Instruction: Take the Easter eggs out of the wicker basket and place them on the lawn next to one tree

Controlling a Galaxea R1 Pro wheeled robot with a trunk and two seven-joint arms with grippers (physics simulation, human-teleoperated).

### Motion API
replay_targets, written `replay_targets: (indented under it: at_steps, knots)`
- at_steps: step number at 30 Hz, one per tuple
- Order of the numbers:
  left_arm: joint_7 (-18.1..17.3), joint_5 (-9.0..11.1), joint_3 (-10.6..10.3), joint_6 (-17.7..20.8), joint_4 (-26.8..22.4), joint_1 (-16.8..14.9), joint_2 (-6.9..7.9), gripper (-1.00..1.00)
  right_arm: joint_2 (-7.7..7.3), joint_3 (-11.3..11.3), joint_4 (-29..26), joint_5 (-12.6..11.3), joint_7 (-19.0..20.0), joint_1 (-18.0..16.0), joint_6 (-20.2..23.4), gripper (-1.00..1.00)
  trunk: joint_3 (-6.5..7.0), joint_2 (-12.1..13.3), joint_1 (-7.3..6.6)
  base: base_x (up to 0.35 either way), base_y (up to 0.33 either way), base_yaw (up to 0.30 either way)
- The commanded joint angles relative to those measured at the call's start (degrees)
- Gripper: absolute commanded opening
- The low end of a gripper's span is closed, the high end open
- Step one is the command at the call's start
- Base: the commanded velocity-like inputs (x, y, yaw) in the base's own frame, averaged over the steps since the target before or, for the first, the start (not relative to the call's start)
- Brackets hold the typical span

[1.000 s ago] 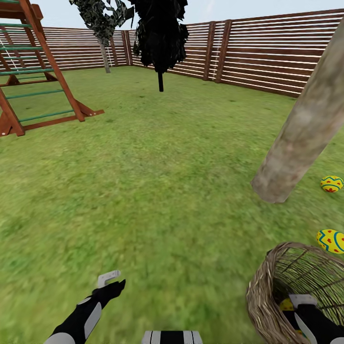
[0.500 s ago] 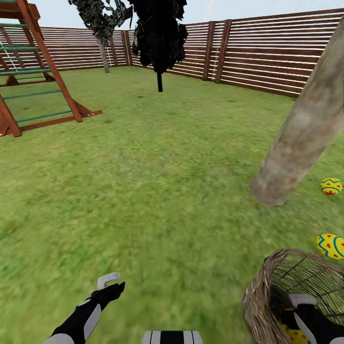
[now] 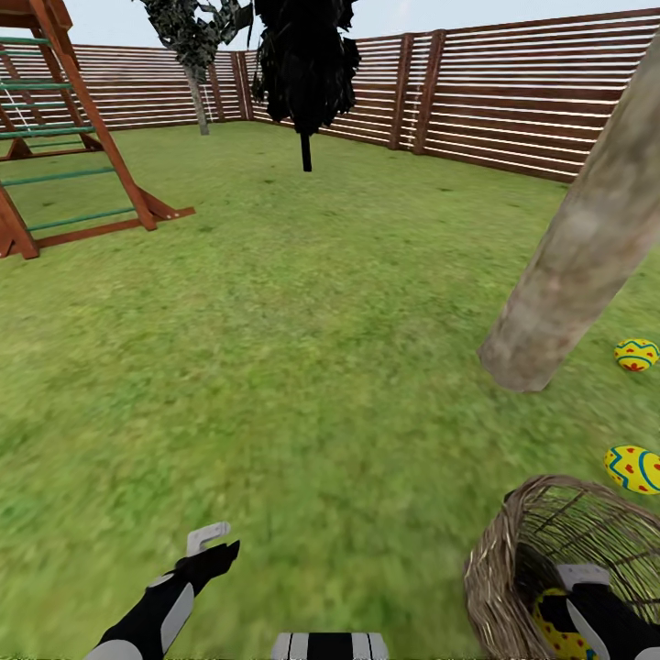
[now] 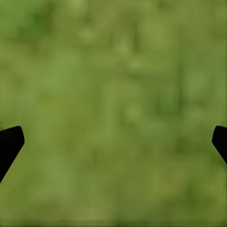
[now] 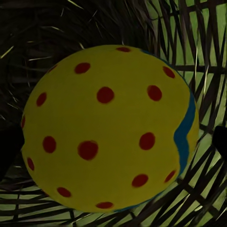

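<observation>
The wicker basket [image 3: 493, 561] stands on the lawn [image 3: 302, 367] at the lower right of the head view. My right arm [image 3: 600, 616] reaches down into it. One yellow Easter egg [image 5: 106, 127] with red dots and a blue band lies on the basket floor between the wide-apart fingertips of my right gripper [image 5: 113, 142], which is open. The same egg [image 3: 553, 627] peeks out beside my wrist. Two more eggs [image 3: 637, 354] [image 3: 634, 468] lie on the grass by the pale tree trunk [image 3: 577, 261]. My left gripper [image 3: 218, 546] hangs open over bare grass [image 4: 113, 94].
A wooden playset [image 3: 64, 137] stands at the far left. A black-leaved tree [image 3: 306, 64] and a dark mottled tree [image 3: 192, 37] stand further back before the slatted fence [image 3: 513, 101]. Wide grass lies between me and them.
The head view has shifted a little. My right arm is about as deep in the basket as before and the egg still shows beside my wrist. The left arm has not moved.
</observation>
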Motion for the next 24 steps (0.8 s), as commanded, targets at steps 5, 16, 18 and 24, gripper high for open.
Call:
replay_targets:
  at_steps: [5, 16, 18, 24]
  knots:
    - [-0.4, 0.3, 0.3, 0.3, -0.1, 0.0, -0.06, 1.00, -0.04, 0.4, -0.1, -0.4, -0.3, 0.0, 0.3, 1.00, -1.16, -0.1, 0.12, 0.000, 0.000, 0.000]
    - [-0.4, 0.3, 0.3, 0.3, -0.1, 0.0, -0.15, 1.00, -0.04, 0.4, -0.1, -0.5, -0.3, 0.0, 0.3, 1.00, -2.26, -0.2, 0.24, 0.000, 0.000, 0.000]
    - [-0.4, 0.3, 0.3, 0.3, 0.0, 0.0, -0.15, 1.00, -0.04, 0.4, -0.1, -0.5, -0.3, 0.0, 0.3, 1.00, -2.26, -0.2, 0.24, 0.000, 0.000, 0.000]
    - [-0.4, 0.3, 0.3, 0.3, 0.0, 0.0, -0.24, 1.00, 0.07, 0.5, -0.1, -0.4, -0.4, 0.0, 0.0, -1.00, -2.26, -0.2, 0.24, 0.000, 0.000, 0.000]
